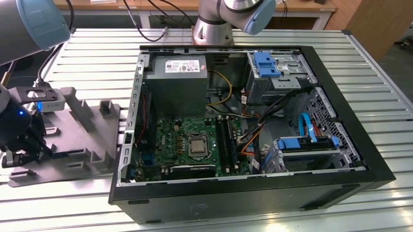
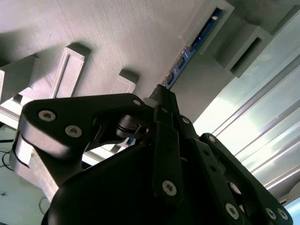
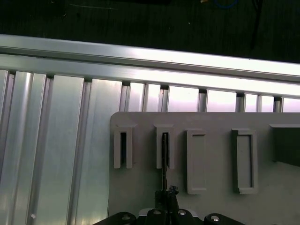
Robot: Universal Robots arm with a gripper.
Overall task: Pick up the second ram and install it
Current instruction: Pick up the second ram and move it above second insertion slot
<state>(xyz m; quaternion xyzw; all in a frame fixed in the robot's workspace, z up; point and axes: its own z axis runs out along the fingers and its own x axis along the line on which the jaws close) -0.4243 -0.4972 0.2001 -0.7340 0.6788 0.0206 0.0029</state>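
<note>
Slatted aluminium bench [image 1: 361,58] is being used to carry the open computer case [image 1: 348,179] and, at the exterior view's left, a grey slotted fixture [image 1: 84,140]. The second ram [image 2: 197,42] is being held upright on edge in one fixture slot, so its top edge is being presented for pinching. The end effector [image 2: 161,96] is being held narrow, apparently clamped on that edge. Inside the case, the motherboard slots [image 1: 226,140] are being left well apart from it.
</note>
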